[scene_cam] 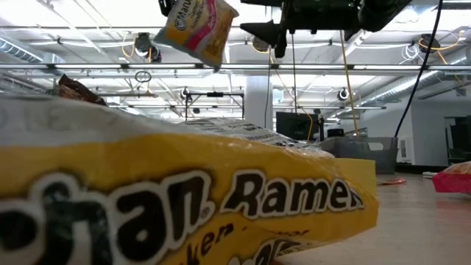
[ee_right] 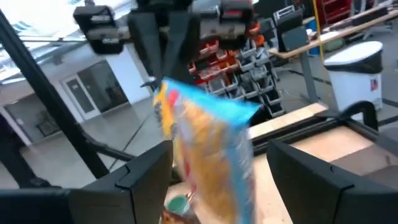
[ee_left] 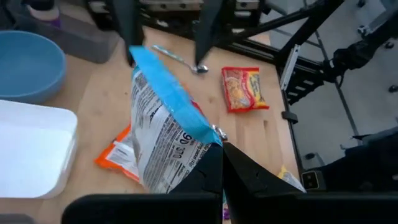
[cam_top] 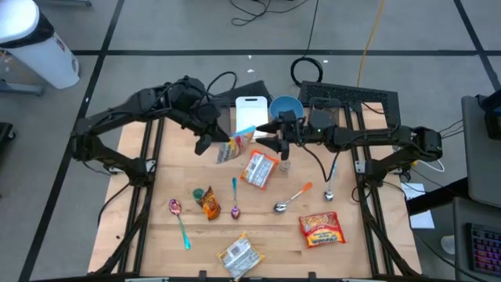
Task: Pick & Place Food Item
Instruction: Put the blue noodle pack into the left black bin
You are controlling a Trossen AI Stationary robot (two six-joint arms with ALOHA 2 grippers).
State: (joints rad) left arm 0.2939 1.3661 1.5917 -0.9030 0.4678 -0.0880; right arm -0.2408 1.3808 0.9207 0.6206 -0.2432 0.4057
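Your left gripper (cam_top: 210,141) pinches a blue-edged yellow ramen packet (cam_top: 235,143) aloft above the wooden table (cam_top: 352,251); your right gripper (cam_top: 270,135) gapes wide around it.

A blue bowl (cam_top: 286,106) sits at the far edge of the wooden tabletop (cam_top: 352,251), just beside a white cutting board (cam_top: 251,109). Spoons lie here and there: a pink and teal one (cam_top: 178,219), a purple one (cam_top: 235,199), an orange one (cam_top: 291,198) and a silver one (cam_top: 331,182). A small green jar (cam_top: 199,193) stands near the pink spoon. A white bin (cam_top: 35,43) stands on the floor, well apart.
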